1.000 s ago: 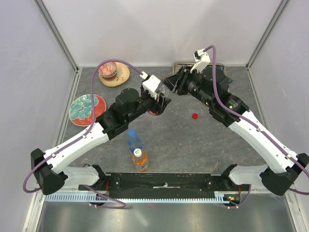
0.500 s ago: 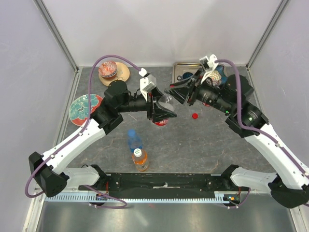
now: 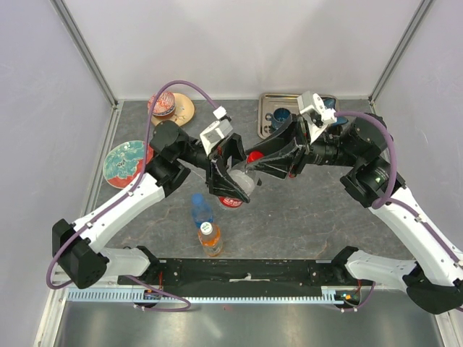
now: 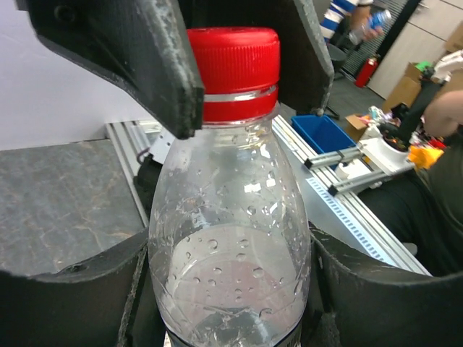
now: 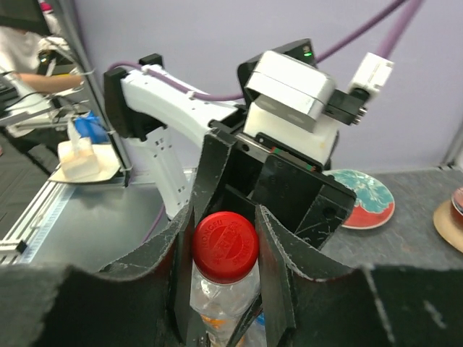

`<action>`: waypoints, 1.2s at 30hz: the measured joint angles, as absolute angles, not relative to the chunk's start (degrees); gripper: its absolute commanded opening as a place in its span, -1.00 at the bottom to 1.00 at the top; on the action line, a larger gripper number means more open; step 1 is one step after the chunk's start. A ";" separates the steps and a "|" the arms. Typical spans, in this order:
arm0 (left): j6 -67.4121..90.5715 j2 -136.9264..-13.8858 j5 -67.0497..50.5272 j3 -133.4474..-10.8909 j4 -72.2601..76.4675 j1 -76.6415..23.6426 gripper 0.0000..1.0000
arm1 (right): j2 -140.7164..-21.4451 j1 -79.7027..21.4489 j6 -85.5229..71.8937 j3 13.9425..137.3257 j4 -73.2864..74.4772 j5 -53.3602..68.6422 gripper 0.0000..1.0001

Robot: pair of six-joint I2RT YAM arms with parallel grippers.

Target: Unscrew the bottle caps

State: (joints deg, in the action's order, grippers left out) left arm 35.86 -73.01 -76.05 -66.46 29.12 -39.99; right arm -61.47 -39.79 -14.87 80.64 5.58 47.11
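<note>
My left gripper (image 3: 233, 181) is shut on a clear bottle (image 3: 237, 186) with a red label, held tilted above the table. In the left wrist view my fingers (image 4: 72, 303) press both sides of the wet bottle (image 4: 228, 253). Its red cap (image 4: 234, 72) sits between the right gripper's fingers (image 4: 145, 58). My right gripper (image 3: 253, 160) is shut on that cap (image 5: 226, 246), a pad (image 5: 278, 275) on each side. A blue-tinted bottle (image 3: 201, 208) and an orange-liquid bottle (image 3: 210, 238) with a white cap lie near the front.
A metal tray (image 3: 269, 101) at the back holds a blue cup (image 3: 281, 116). A teal and red plate (image 3: 121, 163) lies at the left. A wooden plate with a bowl (image 3: 168, 108) sits at the back left.
Both arms have come together toward the middle. The left gripper carried the bottle nearer and tilted it, and the right gripper moved in from the back and closed round the cap.
</note>
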 measured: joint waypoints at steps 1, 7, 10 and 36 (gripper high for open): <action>36.82 -73.12 -77.08 -66.46 30.17 -40.07 -0.01 | -61.60 -39.70 -14.94 80.55 4.86 48.86 -1.00; 40.34 -73.97 -81.32 -66.46 33.89 -40.53 -0.05 | -61.95 -39.46 -15.77 78.81 -0.38 56.27 -1.00; 40.93 -74.52 -83.09 -66.48 35.03 -40.64 -0.07 | -62.02 -39.40 -16.34 78.02 -2.11 58.26 -1.00; 19.70 -75.68 -66.11 -73.14 6.68 -38.04 -0.02 | -59.31 -38.13 -23.99 90.96 9.80 19.99 0.79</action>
